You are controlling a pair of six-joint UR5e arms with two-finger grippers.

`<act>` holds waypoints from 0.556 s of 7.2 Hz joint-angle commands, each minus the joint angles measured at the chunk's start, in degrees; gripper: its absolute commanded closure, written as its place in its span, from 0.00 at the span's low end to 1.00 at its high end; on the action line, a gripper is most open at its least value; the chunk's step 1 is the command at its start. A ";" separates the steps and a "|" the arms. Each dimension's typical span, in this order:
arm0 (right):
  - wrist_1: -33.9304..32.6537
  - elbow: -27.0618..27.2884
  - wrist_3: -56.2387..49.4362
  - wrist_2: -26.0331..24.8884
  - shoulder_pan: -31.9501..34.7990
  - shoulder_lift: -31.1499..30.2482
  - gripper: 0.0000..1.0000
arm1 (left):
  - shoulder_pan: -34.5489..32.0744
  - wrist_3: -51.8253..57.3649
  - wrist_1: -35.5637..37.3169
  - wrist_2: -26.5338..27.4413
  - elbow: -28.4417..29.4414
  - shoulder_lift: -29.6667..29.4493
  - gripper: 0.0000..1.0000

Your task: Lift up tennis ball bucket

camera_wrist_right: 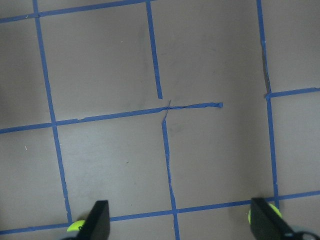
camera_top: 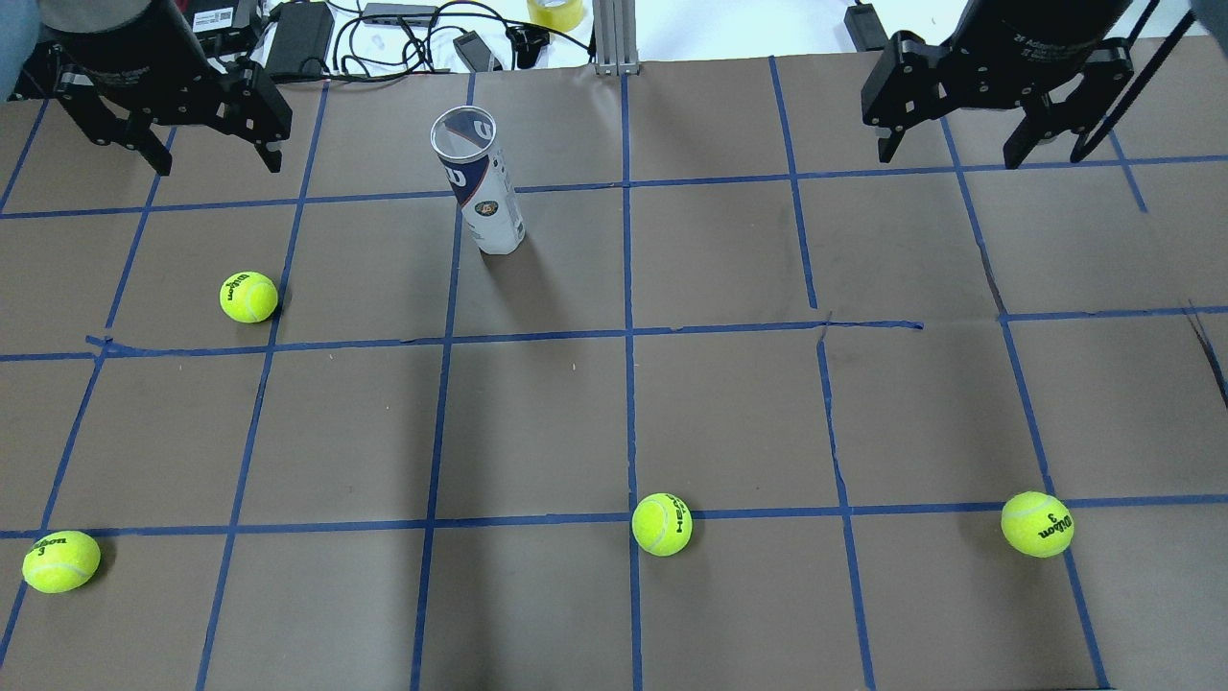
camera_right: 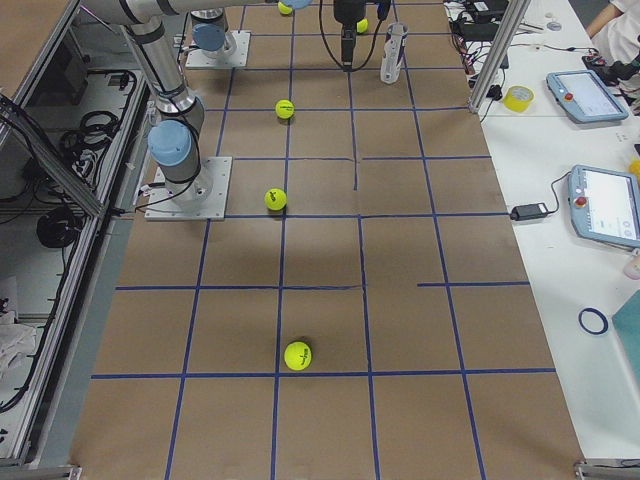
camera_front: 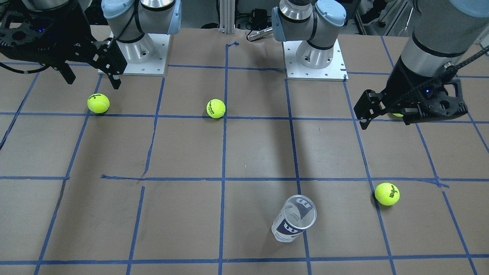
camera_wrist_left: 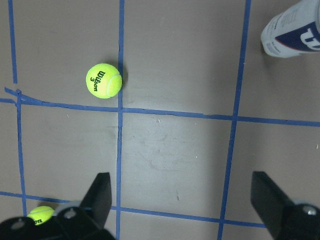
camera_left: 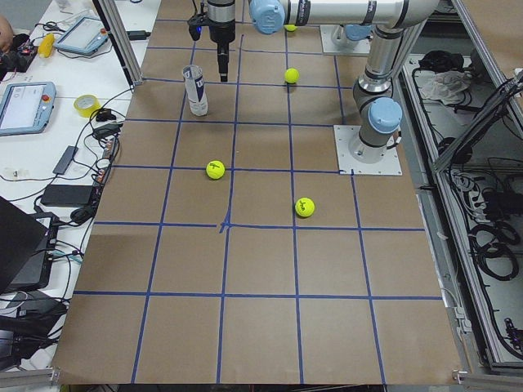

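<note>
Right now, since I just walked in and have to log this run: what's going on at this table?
Nothing is being handled yet. The clear plastic tennis ball tube with the white and navy label stands upright and empty on the brown paper-covered table. The left gripper and right gripper hover over the table with fingers open, holding nothing; the left one is nearer the tube. Four yellow-green tennis balls lie scattered, untouched.
</note>
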 commanded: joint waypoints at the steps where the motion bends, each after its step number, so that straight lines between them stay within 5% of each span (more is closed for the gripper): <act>1: 0.01 0.11 -0.03 -0.07 0.00 0.00 0.00 | -0.19 -1.00 0.66 -1.97 -2.67 2.03 0.00; 4: 0.10 0.11 -0.03 -0.07 0.00 0.00 0.00 | -0.63 -3.81 2.07 -5.32 -3.82 2.74 0.00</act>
